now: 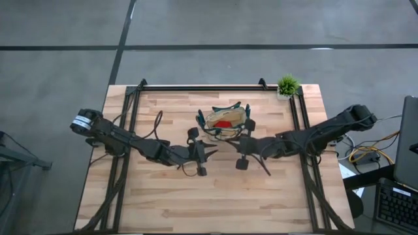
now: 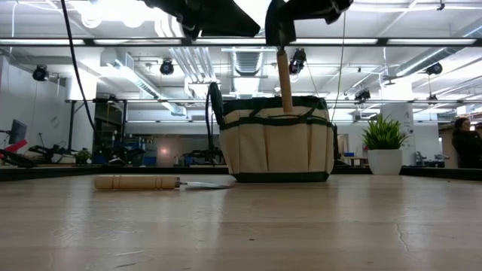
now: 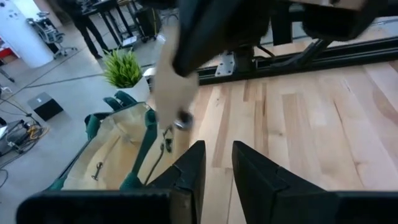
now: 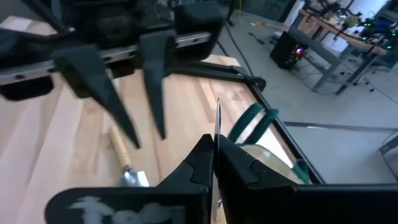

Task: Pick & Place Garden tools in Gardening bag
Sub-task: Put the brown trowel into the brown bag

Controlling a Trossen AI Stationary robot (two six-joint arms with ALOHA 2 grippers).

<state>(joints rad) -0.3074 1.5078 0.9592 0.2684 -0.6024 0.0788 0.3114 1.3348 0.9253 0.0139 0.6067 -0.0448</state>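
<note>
**Right arm carrying a tool to the bag; one trowel left on the counter**

Step in hand, as I judge it: placing. The right end effector [image 4: 214, 163] is closed on a thin silver blade [image 4: 217, 124], seen edge-on between its fingers in the right wrist view. In the low view a wooden handle [image 2: 284, 81] hangs down from a dark end effector above the gardening bag [image 2: 276, 146], its lower end still outside the bag, in front of the rim. The handle is nearly upright, slightly tilted.

The bag stands toward the back of the counter [image 1: 215, 202], near its middle; a red item [image 1: 223, 123] already lies inside. A small potted plant [image 1: 287, 86] sits at the back right corner, well apart.

The left end effector [image 3: 217, 171] hovers beside the bag with fingers parted and nothing between them.

A second trowel [image 2: 143, 182] lies flat on the counter, near the bag.

Next move, by my reading: bring the held tool over the bag and lower it until the handle clears the rim, then release. Risk: the handle catching the green trim or a looped handle and tipping the bag.
</note>
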